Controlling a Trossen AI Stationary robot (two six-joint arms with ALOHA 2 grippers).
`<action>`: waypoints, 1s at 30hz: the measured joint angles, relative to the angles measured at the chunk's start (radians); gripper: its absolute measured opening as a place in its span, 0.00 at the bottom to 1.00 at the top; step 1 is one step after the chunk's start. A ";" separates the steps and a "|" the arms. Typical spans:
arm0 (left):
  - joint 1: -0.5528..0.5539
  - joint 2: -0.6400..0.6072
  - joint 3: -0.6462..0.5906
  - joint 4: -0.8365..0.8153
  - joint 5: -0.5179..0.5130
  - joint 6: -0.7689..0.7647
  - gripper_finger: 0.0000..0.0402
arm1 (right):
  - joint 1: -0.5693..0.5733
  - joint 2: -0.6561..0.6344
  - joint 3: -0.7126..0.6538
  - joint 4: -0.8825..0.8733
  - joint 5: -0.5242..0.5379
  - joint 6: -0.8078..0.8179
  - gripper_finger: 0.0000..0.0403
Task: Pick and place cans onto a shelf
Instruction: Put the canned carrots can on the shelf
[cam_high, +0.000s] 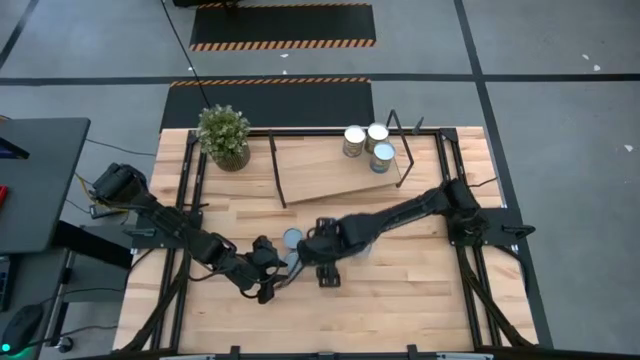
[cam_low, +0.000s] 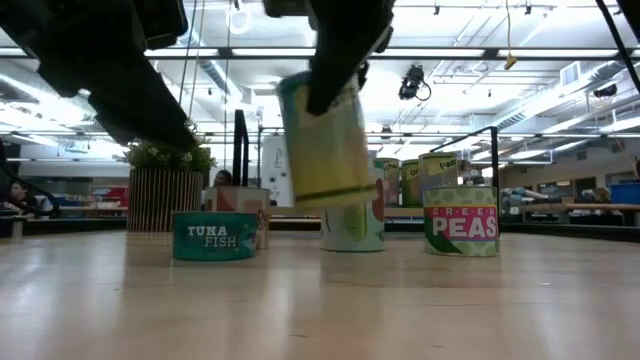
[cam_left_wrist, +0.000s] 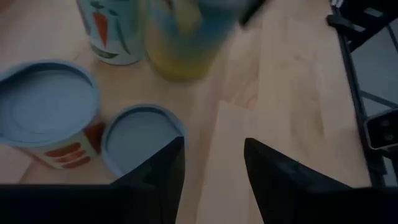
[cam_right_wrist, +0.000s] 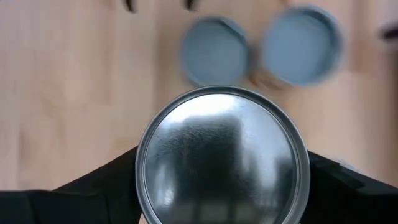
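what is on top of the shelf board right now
Three cans stand clustered at the far right end of the shelf; the rest of its board shows bare wood. Their labels are not visible from above, and anything beneath the board is hidden.

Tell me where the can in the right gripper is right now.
The can is off the table, hanging tilted in the right gripper near the table's middle, above the loose cans, with the tuna tin nearby in the low view.

A low teal tin (cam_low: 214, 236) left of the lifted can reads "TUNA FISH"; a green-banded white can (cam_low: 461, 220) to its right reads "PEAS".
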 joint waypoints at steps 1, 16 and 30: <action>0.004 0.000 0.000 0.000 0.000 0.000 0.43 | -0.015 -0.014 0.000 -0.020 0.006 0.000 0.80; 0.024 0.000 0.000 0.010 -0.024 -0.021 0.43 | -0.259 -0.306 -0.275 0.046 0.112 -0.086 0.80; 0.042 0.000 0.000 0.010 -0.035 -0.054 0.43 | -0.455 -0.590 -0.458 0.201 0.045 -0.145 0.80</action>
